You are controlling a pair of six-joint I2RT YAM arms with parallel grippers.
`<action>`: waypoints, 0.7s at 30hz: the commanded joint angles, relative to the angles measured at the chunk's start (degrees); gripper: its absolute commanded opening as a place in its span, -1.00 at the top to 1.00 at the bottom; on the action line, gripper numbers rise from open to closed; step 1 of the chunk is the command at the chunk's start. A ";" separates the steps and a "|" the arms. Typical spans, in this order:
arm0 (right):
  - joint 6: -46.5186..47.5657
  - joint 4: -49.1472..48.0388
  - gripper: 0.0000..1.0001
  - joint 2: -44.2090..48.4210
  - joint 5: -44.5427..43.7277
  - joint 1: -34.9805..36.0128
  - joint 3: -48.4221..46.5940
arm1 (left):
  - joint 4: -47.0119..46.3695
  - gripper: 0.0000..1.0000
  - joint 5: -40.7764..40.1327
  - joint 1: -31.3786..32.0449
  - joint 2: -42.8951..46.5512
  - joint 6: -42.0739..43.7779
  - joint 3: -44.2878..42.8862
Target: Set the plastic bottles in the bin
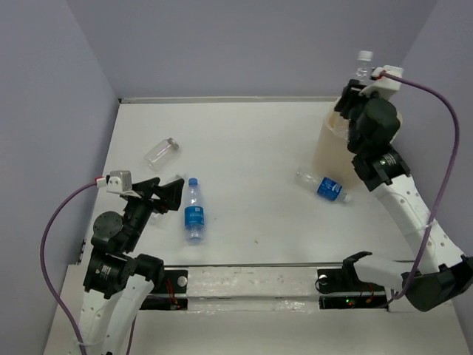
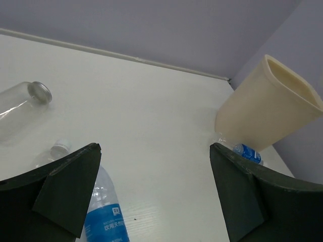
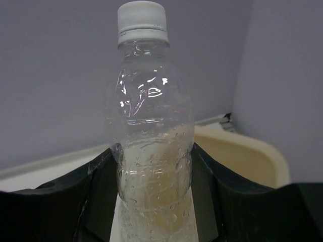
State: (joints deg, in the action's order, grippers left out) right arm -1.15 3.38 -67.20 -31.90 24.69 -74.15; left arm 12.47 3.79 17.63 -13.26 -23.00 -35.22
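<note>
My right gripper point(image 1: 360, 90) is shut on a clear label-less bottle point(image 3: 151, 126) with a white cap, held upright point(image 1: 363, 65) over the cream bin point(image 1: 325, 148), whose rim point(image 3: 247, 156) shows just behind the fingers. My left gripper point(image 2: 154, 191) stands open and empty at the left point(image 1: 166, 194), well above the table. A blue-labelled bottle point(image 1: 194, 211) lies right of it, its body point(image 2: 103, 212) by the left finger. A second blue-labelled bottle point(image 1: 325, 186) lies against the bin's foot. A stubby clear bottle point(image 1: 161, 152) with a grey lid lies further back on the left.
A small white-capped clear bottle point(image 2: 58, 148) lies partly hidden behind my left finger. Lavender walls close the table at the back and both sides. The bin point(image 2: 267, 106) stands in the far right corner, close to the right wall.
</note>
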 commanded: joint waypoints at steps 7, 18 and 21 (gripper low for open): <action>2.66 -16.12 0.16 -6.10 0.42 -21.16 0.14 | -3.15 -0.98 1.13 2.50 2.62 0.33 0.15; 5.19 -19.64 -0.99 -6.11 8.16 -22.58 3.31 | -3.15 -0.98 0.95 3.29 3.59 0.33 0.24; 3.26 -16.49 -0.99 -3.47 13.16 -22.58 2.35 | -3.15 -0.98 0.87 3.20 3.41 0.24 0.24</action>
State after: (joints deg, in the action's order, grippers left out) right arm 3.33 -11.00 -75.57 -25.47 2.24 -70.00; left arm 12.19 4.05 20.58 -10.31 -23.00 -35.22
